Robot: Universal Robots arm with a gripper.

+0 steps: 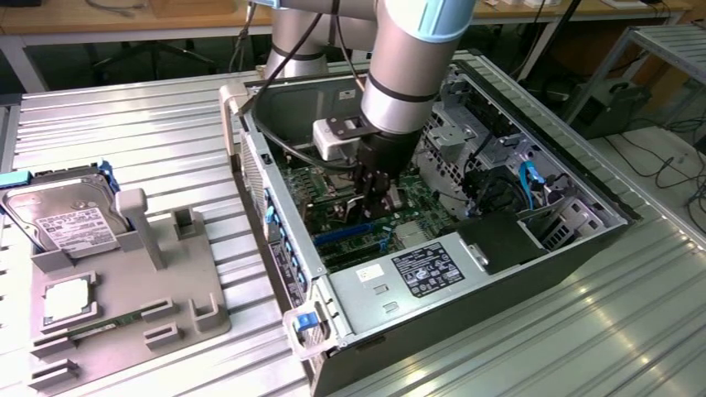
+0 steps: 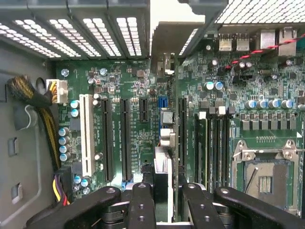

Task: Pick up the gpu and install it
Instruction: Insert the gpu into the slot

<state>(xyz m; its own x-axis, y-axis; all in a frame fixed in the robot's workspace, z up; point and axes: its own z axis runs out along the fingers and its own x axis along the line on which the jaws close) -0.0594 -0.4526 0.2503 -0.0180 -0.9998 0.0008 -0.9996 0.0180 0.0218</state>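
Exterior view, centre frame: your gripper (image 1: 379, 201) pinches the gpu (image 1: 371, 198) edge-on inside the case (image 1: 574, 248), hard drive (image 1: 66, 219) lying far left.

The scene is seen by the exterior view from high above and at some distance, looking down on the counter (image 1: 132, 116) and the open computer case (image 1: 574, 240). The motherboard (image 2: 138, 119) is faced closely from the wrist. The motherboard is shared by both views.
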